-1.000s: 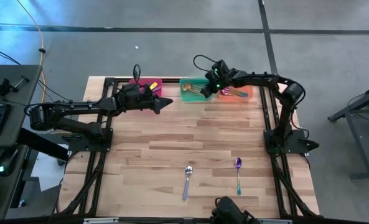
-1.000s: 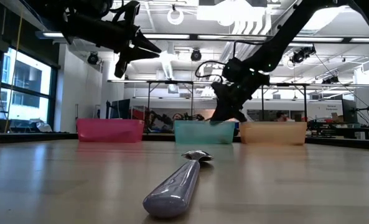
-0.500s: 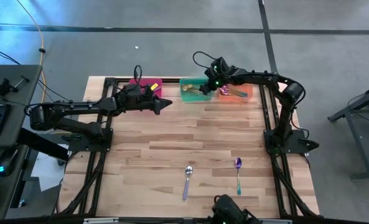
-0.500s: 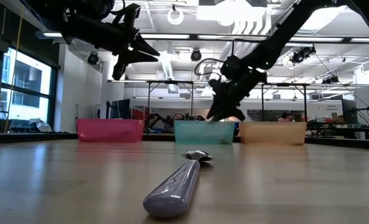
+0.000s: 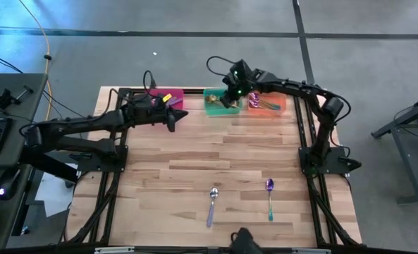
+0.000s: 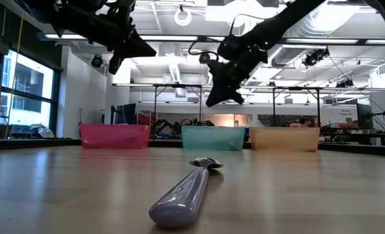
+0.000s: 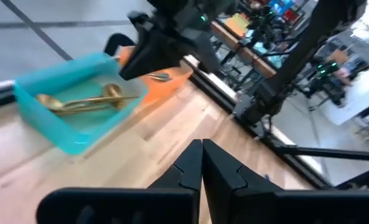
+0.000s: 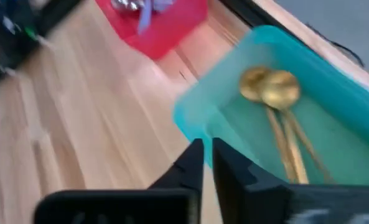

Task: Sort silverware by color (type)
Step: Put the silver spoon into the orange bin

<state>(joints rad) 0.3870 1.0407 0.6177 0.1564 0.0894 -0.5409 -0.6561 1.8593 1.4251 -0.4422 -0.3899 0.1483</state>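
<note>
Two spoons lie flat on the table near its near edge: a silver-lavender spoon [image 5: 212, 204] [image 6: 184, 192] and a purple spoon with a teal handle [image 5: 269, 197]. Gold spoons [image 8: 277, 118] [image 7: 84, 99] lie in the green bin [image 5: 210, 93]. Silver-lavender spoons [image 8: 134, 7] sit in the pink bin [image 8: 172, 28]. My right gripper [image 5: 227, 100] [image 8: 207, 155] hangs shut and empty above the green bin. My left gripper [image 5: 185, 115] [image 7: 201, 163] hovers shut and empty just in front of the pink bin [image 5: 165, 96].
Pink, green and orange bins [image 5: 268, 104] stand in a row along the far edge. The orange bin holds purple-teal spoons. A black frame [image 5: 304, 141] runs along the table's sides. Bare wood lies between the bins and the two spoons.
My right gripper has risen from just over the green bin and swung toward the table's left, staying above that bin. My left gripper has drawn back a little toward the table's left edge. The spoons on the table have not moved.
</note>
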